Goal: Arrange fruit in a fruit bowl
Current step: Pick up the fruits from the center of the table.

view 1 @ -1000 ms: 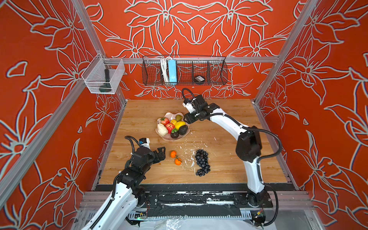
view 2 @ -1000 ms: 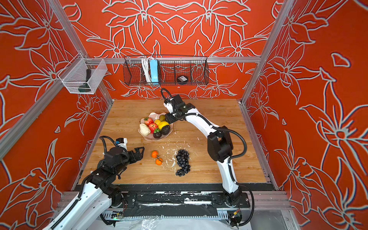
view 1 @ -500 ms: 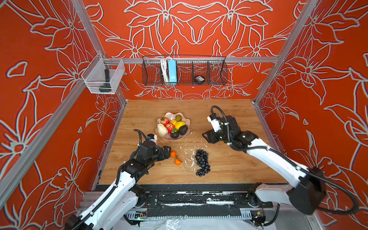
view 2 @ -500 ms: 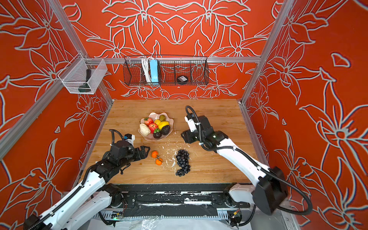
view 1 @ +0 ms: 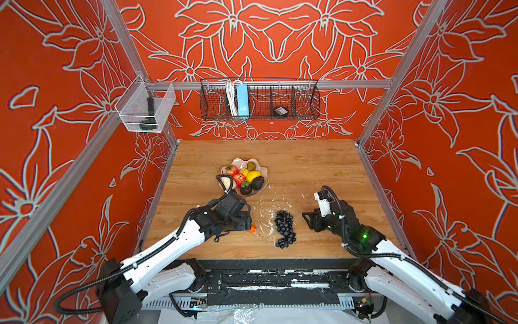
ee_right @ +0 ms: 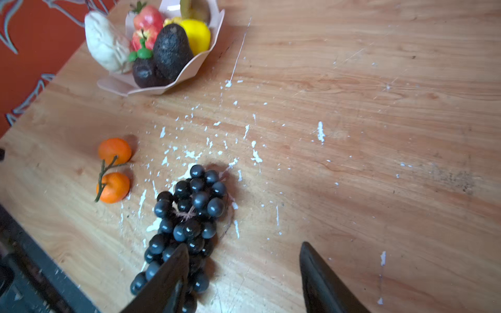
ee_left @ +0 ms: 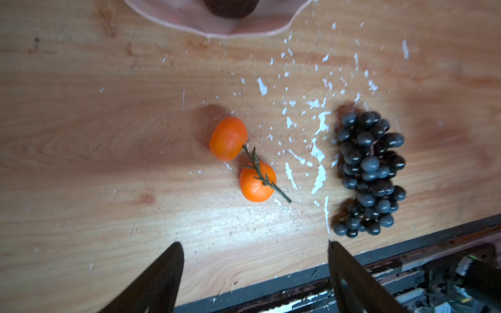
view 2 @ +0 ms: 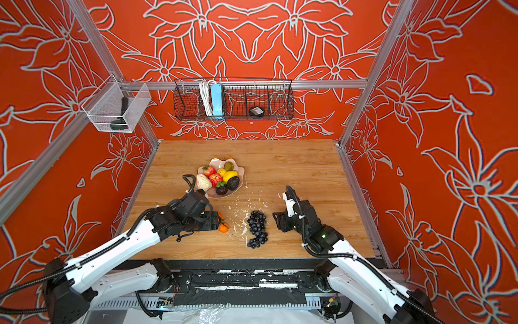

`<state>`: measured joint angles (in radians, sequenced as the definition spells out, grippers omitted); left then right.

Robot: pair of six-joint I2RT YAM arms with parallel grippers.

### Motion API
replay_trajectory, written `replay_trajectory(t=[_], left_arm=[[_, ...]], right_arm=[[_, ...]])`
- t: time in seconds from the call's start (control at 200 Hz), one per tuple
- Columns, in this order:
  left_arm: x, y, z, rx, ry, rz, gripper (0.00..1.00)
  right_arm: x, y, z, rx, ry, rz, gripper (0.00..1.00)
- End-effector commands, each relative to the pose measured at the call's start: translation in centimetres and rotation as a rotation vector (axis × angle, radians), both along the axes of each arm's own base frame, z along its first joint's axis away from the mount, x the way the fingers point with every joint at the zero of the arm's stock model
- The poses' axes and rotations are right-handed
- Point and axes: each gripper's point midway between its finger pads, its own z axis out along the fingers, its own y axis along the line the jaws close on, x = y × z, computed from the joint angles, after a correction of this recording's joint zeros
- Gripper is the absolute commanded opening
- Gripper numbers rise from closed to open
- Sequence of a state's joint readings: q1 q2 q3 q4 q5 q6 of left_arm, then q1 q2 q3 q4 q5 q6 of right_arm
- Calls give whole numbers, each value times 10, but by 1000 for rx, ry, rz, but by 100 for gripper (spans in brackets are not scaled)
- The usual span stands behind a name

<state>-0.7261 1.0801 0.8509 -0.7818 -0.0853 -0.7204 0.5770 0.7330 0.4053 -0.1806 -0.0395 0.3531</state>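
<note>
Left gripper (ee_left: pixel 252 242) is out over the table (view 1: pixel 308 168), two oranges (ee_left: pixel 256 181) lying just ahead of its fingertips. The grape bunch (view 2: pixel 258 228) lies between it and the right gripper (ee_right: pixel 244 244). The fruit bowl (view 2: pixel 240 169), piled with fruit, sits just beyond the left gripper, toward the back wall.

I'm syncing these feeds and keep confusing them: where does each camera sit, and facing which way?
Top views: high over the robot's base, tilted down at the table; left arm and right arm show.
Left wrist: on the left arm, looking down past open jaws at the oranges.
Right wrist: on the right arm, looking past open jaws over the grape bunch toward the fruit bowl.
Shared: both wrist views show oranges and grape bunch.
</note>
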Motion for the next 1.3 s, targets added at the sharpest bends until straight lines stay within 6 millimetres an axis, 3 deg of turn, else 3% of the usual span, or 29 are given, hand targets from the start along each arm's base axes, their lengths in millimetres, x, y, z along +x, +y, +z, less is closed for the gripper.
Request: replay_trajectory(t=[0.0, 0.275, 0.505, 0.856, 1.296], left_arm=[[-16, 8, -8, 102, 95, 37, 82], [-11, -24, -19, 160, 152, -3, 79], [0, -36, -34, 228, 200, -13, 75], [11, -30, -52, 356, 213, -20, 68], [15, -38, -70, 367, 237, -34, 62]], right_arm=[[12, -4, 13, 99, -94, -80, 69], [5, -6, 9, 130, -123, -69, 69], [1, -10, 10, 152, -134, -83, 70], [0, -11, 10, 156, -140, -87, 71], [1, -10, 7, 150, -132, -84, 72]])
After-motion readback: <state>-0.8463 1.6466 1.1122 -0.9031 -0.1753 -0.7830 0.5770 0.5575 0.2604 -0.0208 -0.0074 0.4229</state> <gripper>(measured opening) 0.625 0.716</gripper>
